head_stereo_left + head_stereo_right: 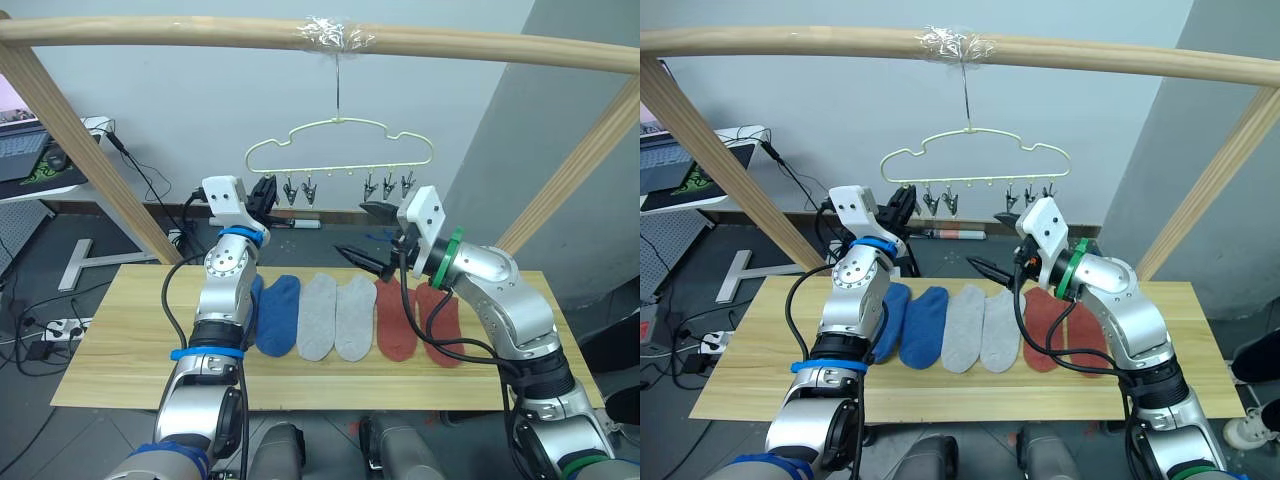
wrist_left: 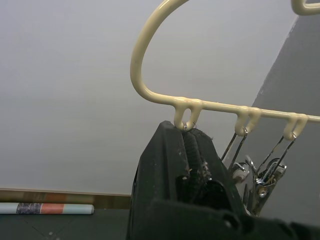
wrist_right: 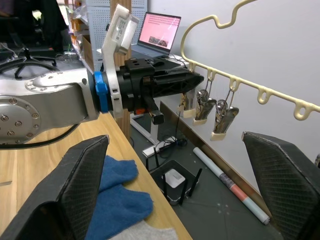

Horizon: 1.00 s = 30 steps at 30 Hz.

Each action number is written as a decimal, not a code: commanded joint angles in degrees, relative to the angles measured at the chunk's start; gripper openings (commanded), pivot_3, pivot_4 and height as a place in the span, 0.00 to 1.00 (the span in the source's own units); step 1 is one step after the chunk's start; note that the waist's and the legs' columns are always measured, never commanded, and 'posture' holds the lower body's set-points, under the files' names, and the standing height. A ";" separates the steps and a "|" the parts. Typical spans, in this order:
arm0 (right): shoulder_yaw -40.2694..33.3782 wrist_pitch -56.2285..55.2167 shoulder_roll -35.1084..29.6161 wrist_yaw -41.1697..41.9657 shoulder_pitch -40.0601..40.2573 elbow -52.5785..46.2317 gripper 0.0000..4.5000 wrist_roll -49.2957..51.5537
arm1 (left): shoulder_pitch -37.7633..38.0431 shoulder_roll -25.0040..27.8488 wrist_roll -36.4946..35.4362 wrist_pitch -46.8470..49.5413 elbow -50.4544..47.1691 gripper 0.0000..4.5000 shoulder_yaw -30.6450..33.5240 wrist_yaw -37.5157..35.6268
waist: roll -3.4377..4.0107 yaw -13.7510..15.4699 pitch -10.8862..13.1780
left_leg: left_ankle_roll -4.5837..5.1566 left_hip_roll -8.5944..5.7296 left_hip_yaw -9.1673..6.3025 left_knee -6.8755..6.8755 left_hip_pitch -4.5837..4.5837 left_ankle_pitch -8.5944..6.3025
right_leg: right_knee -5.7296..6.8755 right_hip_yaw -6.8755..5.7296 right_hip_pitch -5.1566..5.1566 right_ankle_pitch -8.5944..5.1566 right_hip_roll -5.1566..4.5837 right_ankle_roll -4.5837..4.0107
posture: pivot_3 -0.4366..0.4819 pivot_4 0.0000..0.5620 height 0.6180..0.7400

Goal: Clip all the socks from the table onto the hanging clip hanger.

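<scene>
The cream clip hanger [image 1: 340, 140] hangs by its hook from the wooden bar, with metal clips [image 1: 300, 190] along its bottom bar. My left gripper [image 1: 265, 192] is raised to the hanger's left end and is shut on the leftmost clip [image 3: 184, 107], right under the first loop [image 2: 186, 114]. My right gripper [image 1: 368, 235] stands open and empty below the right-hand clips [image 1: 388, 186], above the socks. On the table [image 1: 120, 340] lie two blue socks [image 1: 278, 315], two grey socks [image 1: 335, 315] and two rust red socks [image 1: 415, 320] in a row. The left arm hides part of one blue sock.
A thick wooden frame bar [image 1: 200, 30] spans the top, held by slanted posts at left [image 1: 90, 150] and right [image 1: 580, 170]. A small desk with a laptop [image 1: 25, 150] stands far left. Cables and a rolled tube [image 2: 47, 208] lie on the floor behind the table.
</scene>
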 commanded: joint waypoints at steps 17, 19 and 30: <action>-6.47 -6.11 -0.73 -14.34 6.43 39.10 1.00 -11.88 | 3.68 0.76 -1.33 4.41 -8.48 0.00 0.93 -0.83 | 0.09 -0.95 0.56 | 0.00 -0.03 0.28 0.01 0.15 0.00 | 0.05 0.08 0.00 0.08 0.06 0.13 | 0.38 0.42 1.00; -6.06 -7.36 -0.52 -13.08 5.00 42.45 1.00 -12.18 | 3.90 0.85 -1.33 4.71 -8.88 0.00 1.02 -0.85 | 0.16 -0.94 0.71 | 0.00 -0.02 0.24 0.00 0.12 0.00 | 0.03 0.11 -0.01 0.08 0.06 0.13 | 0.39 0.43 1.00; -5.65 -12.13 -0.89 -10.11 3.85 54.44 0.79 -13.94 | 5.83 1.13 -1.50 6.50 -11.76 0.00 1.36 -0.89 | 0.11 -0.94 1.01 | 0.01 -0.01 0.26 0.02 0.16 0.00 | 0.01 0.15 0.07 0.09 0.02 0.15 | 0.41 0.44 1.00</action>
